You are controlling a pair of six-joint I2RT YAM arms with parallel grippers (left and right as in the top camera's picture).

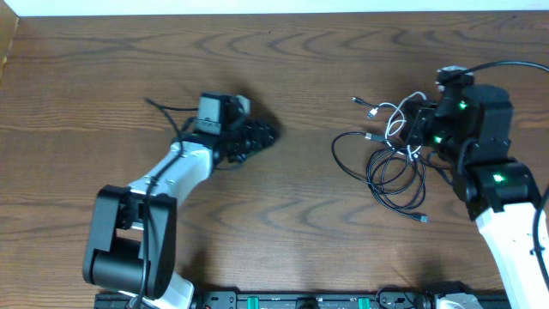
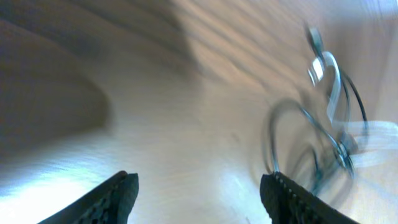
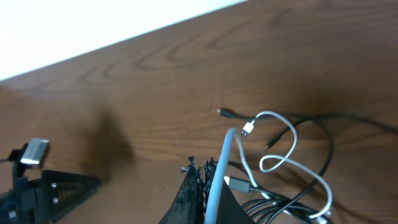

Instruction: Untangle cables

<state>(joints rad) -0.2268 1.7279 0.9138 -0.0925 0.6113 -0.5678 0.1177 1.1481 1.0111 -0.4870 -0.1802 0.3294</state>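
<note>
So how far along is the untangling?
Nothing looks done: the cables are one tangled pile, black loops through the white cord. In hand: the right pincer sits over the pile, shut, white cord against one finger. The left pincer is open over the table, away from it. Left: separating every cord.

- Two robot arms: the left arm point(image 1: 171, 176) toward the left edge, the right arm point(image 1: 508, 210) at the right edge.
- Two grippers: the left gripper point(image 1: 260, 137) and the right gripper point(image 1: 415, 129).
- One white cable point(image 1: 401, 110).
- Black cables point(image 1: 377, 176): tangled, number unclear.
</note>
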